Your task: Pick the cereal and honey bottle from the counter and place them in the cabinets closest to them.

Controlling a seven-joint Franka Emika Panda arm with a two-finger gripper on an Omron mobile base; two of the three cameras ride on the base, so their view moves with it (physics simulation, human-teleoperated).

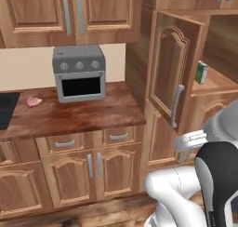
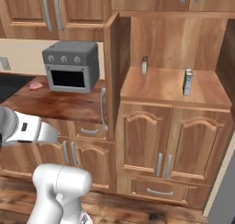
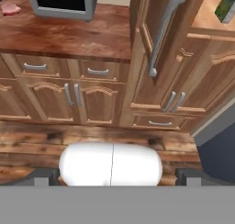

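The cereal point(image 2: 187, 82) is a small slim box standing upright on the wooden shelf point(image 2: 160, 87) inside the open cabinet. Its green face point(image 1: 201, 72) shows past the door, and it sits at the top right corner point(image 3: 227, 6) of the hand view. The cabinet door point(image 1: 173, 72) is swung open, its grey bar handle point(image 3: 163, 32) facing me. My gripper point(image 3: 117, 178) hangs low in front of the lower cabinets, well below and left of the cereal. It is open with nothing between its widely spread fingertips point(image 3: 46, 177). The honey bottle is out of view.
A grey toaster oven point(image 1: 79, 72) stands on the dark wood counter point(image 1: 83, 114), with a small pink lump point(image 1: 33, 101) to its left. A slim pale bottle-like thing point(image 2: 144, 65) stands at the shelf's back left. Closed upper cabinets point(image 1: 69, 12) hang above.
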